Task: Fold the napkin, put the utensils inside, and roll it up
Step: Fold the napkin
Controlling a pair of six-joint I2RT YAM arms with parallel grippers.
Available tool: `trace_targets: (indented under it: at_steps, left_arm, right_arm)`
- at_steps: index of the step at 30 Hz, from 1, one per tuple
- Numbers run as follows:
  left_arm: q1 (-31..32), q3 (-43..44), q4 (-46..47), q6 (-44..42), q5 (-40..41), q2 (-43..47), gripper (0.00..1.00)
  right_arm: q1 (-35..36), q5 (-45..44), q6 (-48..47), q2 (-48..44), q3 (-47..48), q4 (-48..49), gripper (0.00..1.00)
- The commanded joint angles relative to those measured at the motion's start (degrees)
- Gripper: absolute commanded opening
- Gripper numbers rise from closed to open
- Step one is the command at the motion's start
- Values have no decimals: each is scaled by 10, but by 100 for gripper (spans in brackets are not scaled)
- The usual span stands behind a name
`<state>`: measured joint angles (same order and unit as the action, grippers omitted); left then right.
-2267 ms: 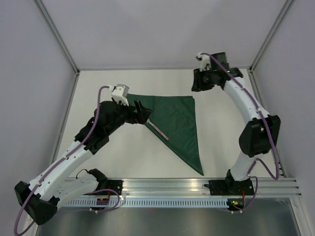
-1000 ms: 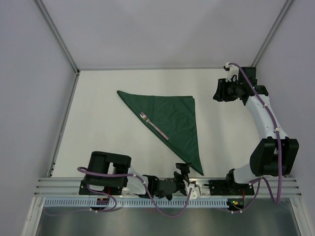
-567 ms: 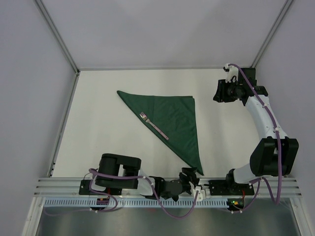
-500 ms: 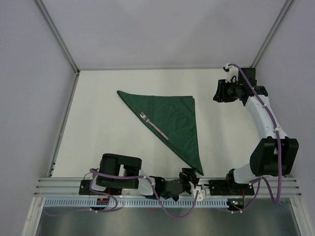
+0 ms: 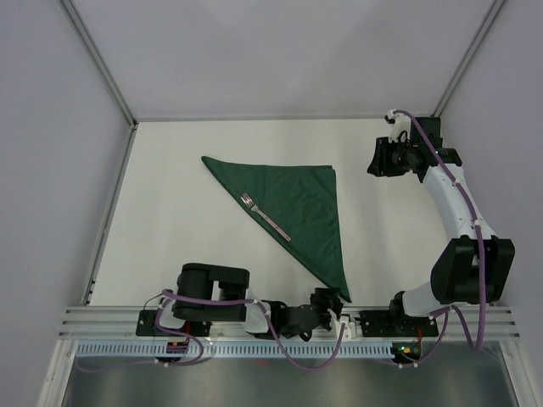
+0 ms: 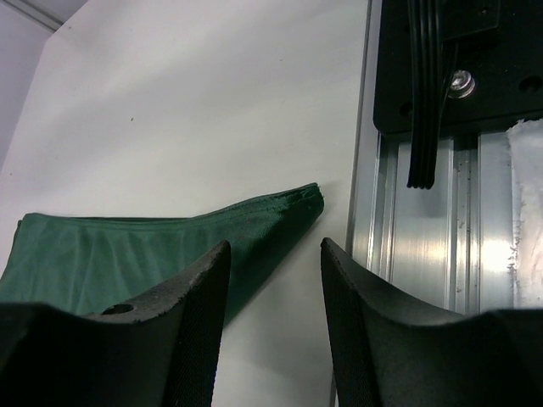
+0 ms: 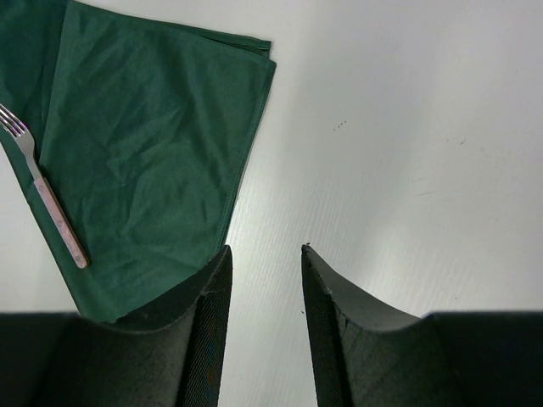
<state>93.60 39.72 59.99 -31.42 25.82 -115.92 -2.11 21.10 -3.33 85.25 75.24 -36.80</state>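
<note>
Here, left gripper point(image 6: 273, 251) partly open, empty.

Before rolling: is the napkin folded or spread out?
Folded: the napkin lies as a triangle, layered edges showing at its corners, fork on top.

Dark green napkin point(image 5: 305, 208) folded into a triangle, lying flat, faint creases; straight edge far, long diagonal edge left, sharp tip near right; pink-handled fork point(image 5: 267, 218) lies on the napkin along that diagonal edge, silver tines far-left, handle near-right
</note>
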Motion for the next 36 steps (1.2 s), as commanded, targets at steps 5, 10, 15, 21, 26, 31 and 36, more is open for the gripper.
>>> trace_targets:
  at_steps: [5, 10, 15, 21, 26, 31, 36]
  left_arm:
    - [-10, 29, 16, -7, -25, -25, 53]
    - [-11, 31, 10, -4, -26, -26, 45]
    - [-12, 37, -2, -2, -22, -22, 25]
    - [-15, 41, -2, 19, -10, -9, 2]
    - [-40, 45, -26, 78, -12, 43, 2]
    - [-112, 43, -77, 216, -39, 115, 2]
    - [-185, 40, -125, 334, -56, 168, 2]
  right_arm:
    - [-1, 10, -4, -7, -5, 17, 44]
    - [-2, 12, -4, -7, -6, 17, 43]
    - [-2, 14, -3, -7, -7, 17, 42]
    - [-1, 14, -2, -6, -7, 17, 42]
    - [-1, 15, -2, -5, -7, 18, 42]
    - [-1, 17, -1, -6, -7, 17, 42]
    - [-1, 20, 0, -6, -7, 17, 42]
